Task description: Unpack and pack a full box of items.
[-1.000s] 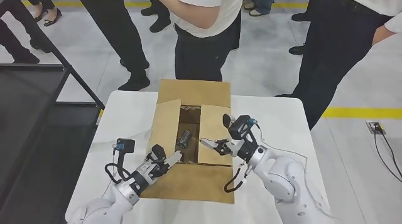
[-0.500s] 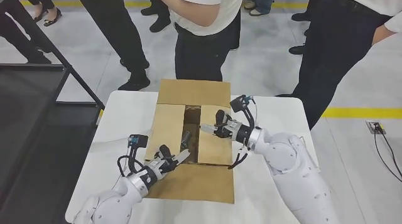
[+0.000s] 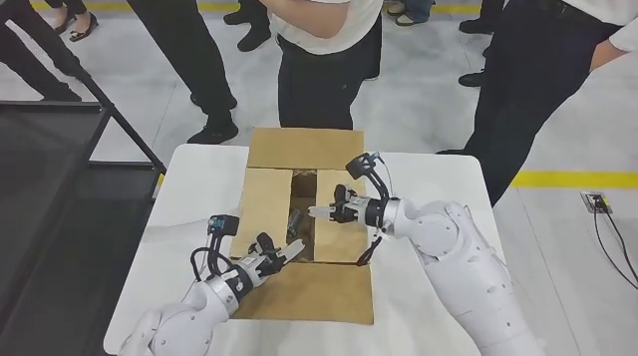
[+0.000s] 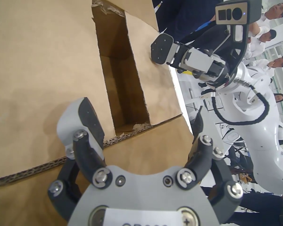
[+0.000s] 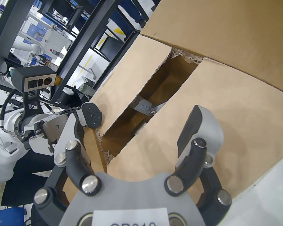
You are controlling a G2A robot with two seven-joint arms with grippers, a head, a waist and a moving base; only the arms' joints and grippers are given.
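Top view: a brown cardboard box [image 3: 299, 301] sits mid white table [image 3: 439, 186], w/ its near and far flaps laid out flat. The L flap [image 3: 264, 204] and R flap [image 3: 344, 241] are folded inward, leaving a narrow dark gap [image 3: 302, 188] btwn them. A dark item [image 3: 293, 224] shows down inside. The L gripper [image 3: 282, 248] sits at the near end of the gap, claw spread and holding nothing. The R gripper [image 3: 321, 210] lies over the R flap's inner edge, claw also spread and empty. Vs a sec ago, the R gripper has shifted from the near end of its flap toward mid-box. Both side flaps now lie flatter and the gap is slimmer.

Left wrist view: the L gripper's fingers stand wide apart above the near flap and the L flap's corrugated edge; can't tell if they touch. Beyond the gap, one R gripper pad sits against the R flap.

Right wrist view: the R gripper's fingers splay just over the R flap. A pale grey item [image 5: 143, 106] is visible thru the gap.

Meaning, prob: the contents are in and this is the closing stage of packing. The side flaps need pushing fully flat, then the end flaps go over.
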